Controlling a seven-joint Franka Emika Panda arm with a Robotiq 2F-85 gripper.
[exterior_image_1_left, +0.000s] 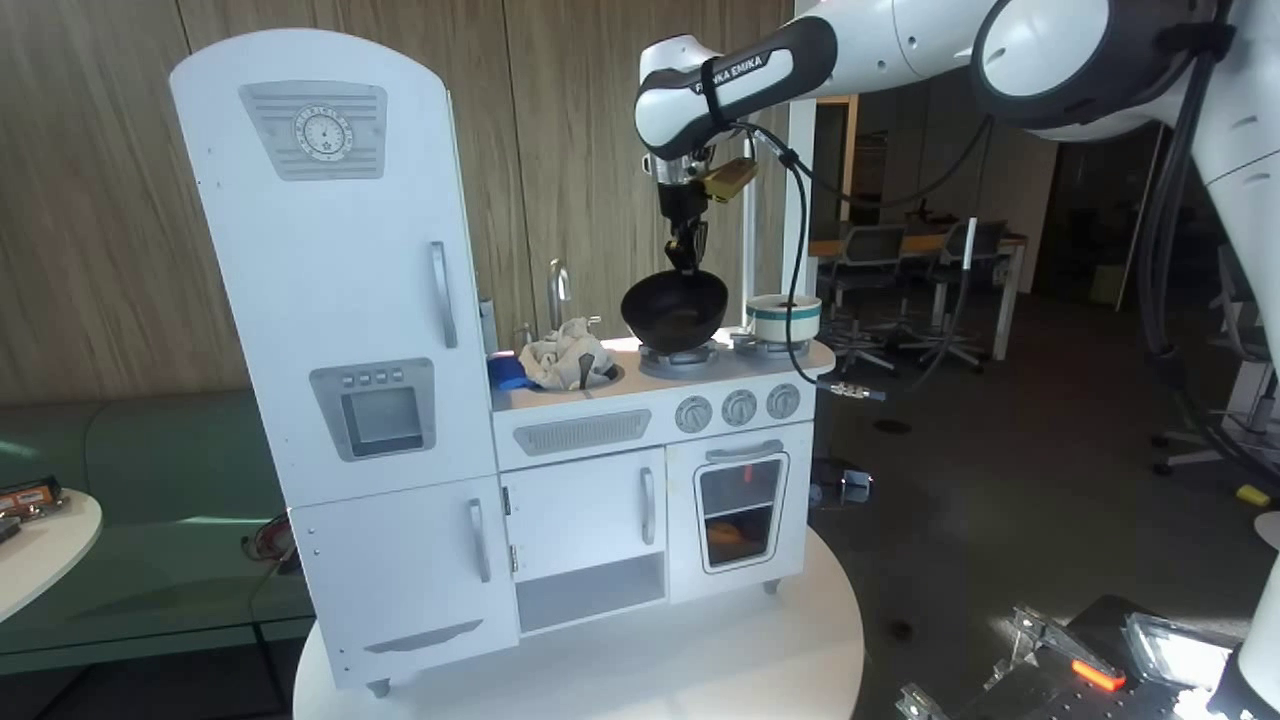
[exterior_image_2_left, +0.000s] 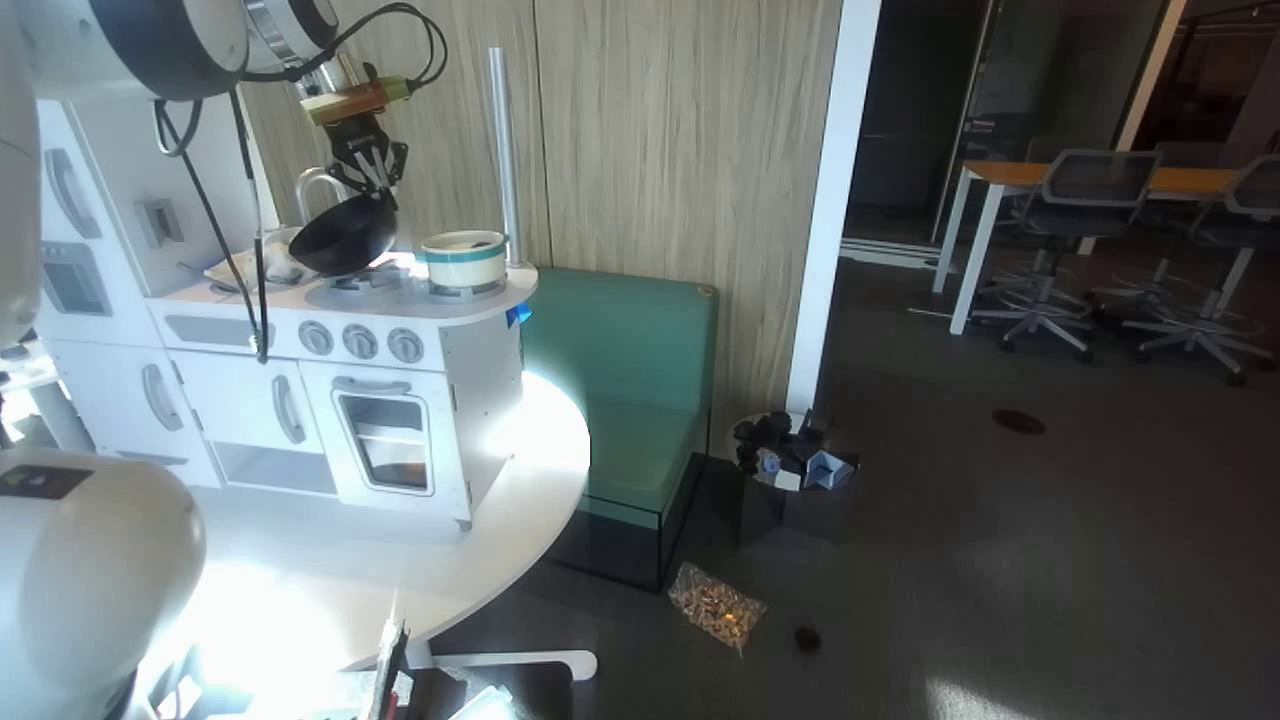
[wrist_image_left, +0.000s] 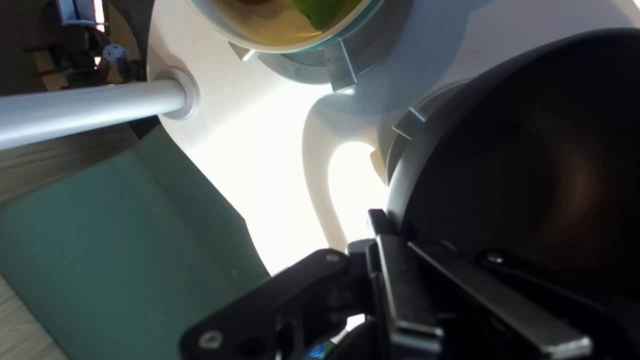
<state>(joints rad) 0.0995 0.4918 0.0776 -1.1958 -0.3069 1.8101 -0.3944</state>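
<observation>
The tool (exterior_image_2_left: 380, 190) pinches the rim of a tilted black pan (exterior_image_2_left: 343, 238) beneath it, striped pot (exterior_image_2_left: 465, 267) and crumpled cloth (exterior_image_1_left: 566, 354) lower, either side.

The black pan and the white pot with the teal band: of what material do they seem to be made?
Black pan: probably coated metal, satin; the wrist view shows only a soft, blurred glow inside. White pot: perhaps enamelled metal, smooth; its white wall looks even, but ceramic or plastic stays possible.

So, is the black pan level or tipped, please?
Tipped: in an exterior view, the black pan slants, its rim highest beside the jaws.
</observation>
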